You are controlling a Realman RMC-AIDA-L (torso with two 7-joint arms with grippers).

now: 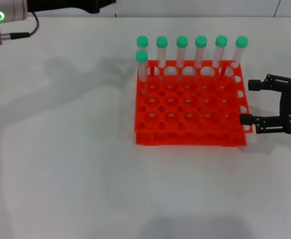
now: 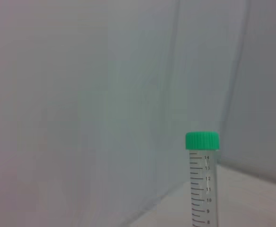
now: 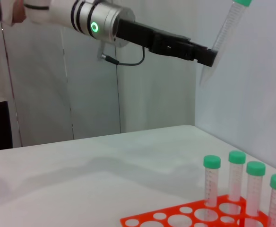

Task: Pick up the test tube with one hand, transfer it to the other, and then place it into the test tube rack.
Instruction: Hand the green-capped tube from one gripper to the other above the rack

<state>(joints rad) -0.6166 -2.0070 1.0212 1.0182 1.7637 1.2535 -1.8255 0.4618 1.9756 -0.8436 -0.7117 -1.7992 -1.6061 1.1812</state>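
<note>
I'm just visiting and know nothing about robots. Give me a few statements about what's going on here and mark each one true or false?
1. The left gripper holds a test tube high in the air. True.
2. The test tube rack is blue. False: it is orange-red.
3. The right gripper is open beside the rack. True.
4. The rack holds no tubes. False: seven green-capped tubes stand along its far side.
5. The right gripper grips a tube. False: it holds nothing.
</note>
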